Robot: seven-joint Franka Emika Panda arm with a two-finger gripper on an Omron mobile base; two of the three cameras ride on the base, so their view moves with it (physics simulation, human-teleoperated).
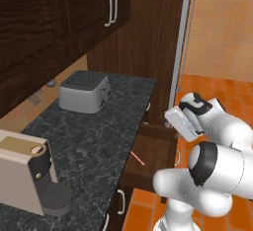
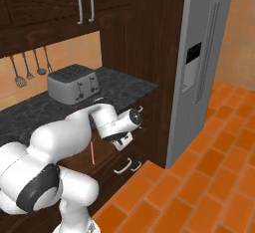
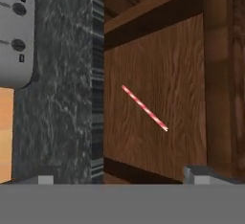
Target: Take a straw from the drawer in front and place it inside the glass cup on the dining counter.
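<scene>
The dark wooden drawer (image 1: 156,147) stands pulled out under the black counter edge. The thin pink-red straw (image 1: 138,158) lies flat and slantwise on its bare bottom; it also shows as the straw (image 2: 92,153) and, in the hand view, the straw (image 3: 144,108) on the drawer floor (image 3: 162,60). My gripper (image 3: 122,177) hangs above the drawer, pointing down at it, open and holding nothing, with the straw lying between and beyond its fingertips (image 3: 200,173). The gripper (image 2: 122,143) sits just above the drawer. The glass cup and the dining counter are out of view.
A silver toaster (image 1: 84,93) and a beige coffee machine (image 1: 25,178) stand on the black speckled counter (image 1: 94,136). Dark upper cabinets (image 1: 59,13) hang above. A grey fridge (image 2: 204,62) rises right of the drawer, over orange floor tiles (image 2: 199,177).
</scene>
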